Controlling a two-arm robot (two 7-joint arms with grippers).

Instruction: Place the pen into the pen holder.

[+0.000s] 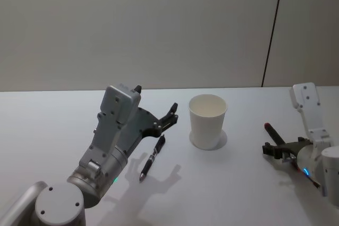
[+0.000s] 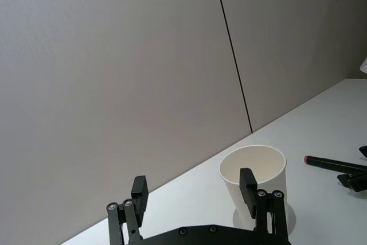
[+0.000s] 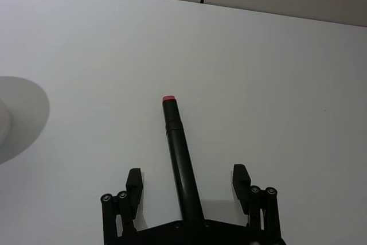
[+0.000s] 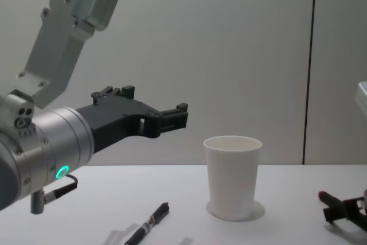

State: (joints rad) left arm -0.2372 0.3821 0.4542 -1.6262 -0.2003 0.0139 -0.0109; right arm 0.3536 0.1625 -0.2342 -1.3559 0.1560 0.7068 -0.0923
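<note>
A black pen (image 1: 152, 158) lies on the white table, left of the pen holder, a white paper cup (image 1: 207, 121) standing upright. My left gripper (image 1: 170, 116) hangs open and empty in the air above that pen, higher than the cup's rim (image 4: 232, 140). In the left wrist view its fingers (image 2: 139, 193) are spread wide, with the cup (image 2: 252, 170) beyond them. A second black pen with a red tip (image 3: 179, 150) lies between the spread fingers of my right gripper (image 3: 187, 175), low on the table to the right of the cup. Those fingers do not touch it.
The table (image 1: 42, 130) runs back to a plain grey wall with a dark vertical seam (image 1: 273, 30). Bare tabletop lies between the cup and my right gripper (image 1: 286, 145), and in front of the cup.
</note>
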